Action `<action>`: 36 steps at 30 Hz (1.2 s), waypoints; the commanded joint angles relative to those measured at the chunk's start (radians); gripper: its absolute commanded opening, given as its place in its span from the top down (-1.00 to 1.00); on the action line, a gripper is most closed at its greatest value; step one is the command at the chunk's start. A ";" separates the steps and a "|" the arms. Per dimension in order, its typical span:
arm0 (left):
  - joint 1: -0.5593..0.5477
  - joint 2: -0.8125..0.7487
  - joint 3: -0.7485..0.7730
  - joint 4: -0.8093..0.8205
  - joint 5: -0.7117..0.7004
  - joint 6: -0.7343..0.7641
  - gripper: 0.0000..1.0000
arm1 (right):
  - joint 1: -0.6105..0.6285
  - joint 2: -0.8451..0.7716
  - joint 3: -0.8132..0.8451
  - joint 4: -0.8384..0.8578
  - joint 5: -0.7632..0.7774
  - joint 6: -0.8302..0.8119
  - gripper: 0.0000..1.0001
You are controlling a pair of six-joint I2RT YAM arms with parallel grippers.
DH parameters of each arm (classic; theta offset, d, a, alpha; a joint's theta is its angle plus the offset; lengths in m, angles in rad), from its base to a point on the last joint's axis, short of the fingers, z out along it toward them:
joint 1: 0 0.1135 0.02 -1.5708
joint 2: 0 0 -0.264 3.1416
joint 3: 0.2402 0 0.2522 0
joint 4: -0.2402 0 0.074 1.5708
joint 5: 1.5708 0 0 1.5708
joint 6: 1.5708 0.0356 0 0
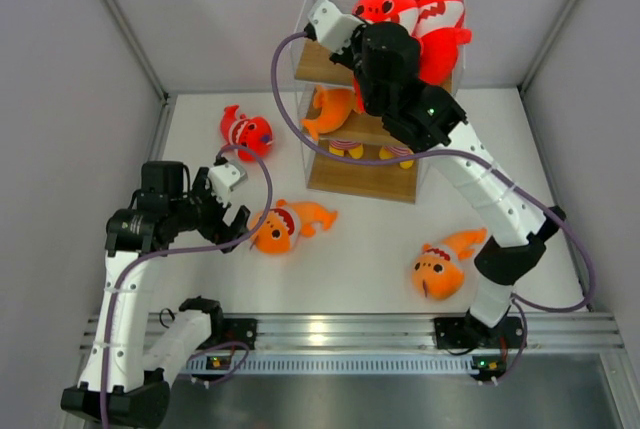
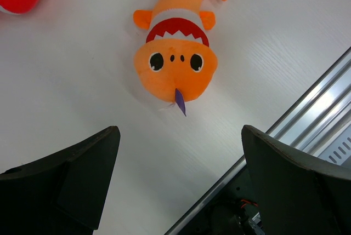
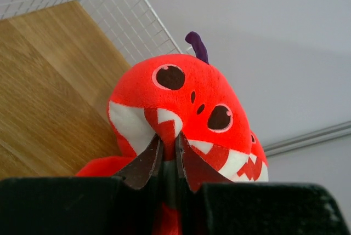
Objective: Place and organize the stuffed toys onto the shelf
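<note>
The shelf (image 1: 365,174) stands at the back centre. My right gripper (image 1: 368,29) is shut on the mouth fabric of a red shark (image 1: 385,4) over the top board; in the right wrist view the gripper (image 3: 170,150) pinches this shark (image 3: 181,92). A second red shark (image 1: 440,19) sits beside it. An orange fish (image 1: 330,109) lies on the middle tier. On the table are a third red shark (image 1: 246,131) and two orange fish, one (image 1: 285,227) near my left gripper, one (image 1: 440,267) at front right. My left gripper (image 1: 238,204) is open and empty, just short of the near fish (image 2: 175,65).
The top wooden board (image 3: 49,81) and the wire mesh side (image 3: 126,21) lie left of the held shark. Striped orange pieces (image 1: 345,146) show at the lower tier's edge. An aluminium rail (image 2: 307,114) runs along the table's near edge. White walls enclose three sides.
</note>
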 commanded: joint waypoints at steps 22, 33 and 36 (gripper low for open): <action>-0.004 -0.003 -0.016 0.057 -0.006 0.001 -0.97 | -0.066 0.088 0.069 0.111 0.007 -0.033 0.03; -0.004 0.016 -0.016 0.064 0.001 -0.002 -0.97 | -0.023 0.034 0.072 0.101 -0.002 0.011 -0.69; -0.004 0.016 -0.016 0.064 0.001 -0.003 -0.97 | -0.008 0.008 0.069 0.120 -0.013 0.030 -0.79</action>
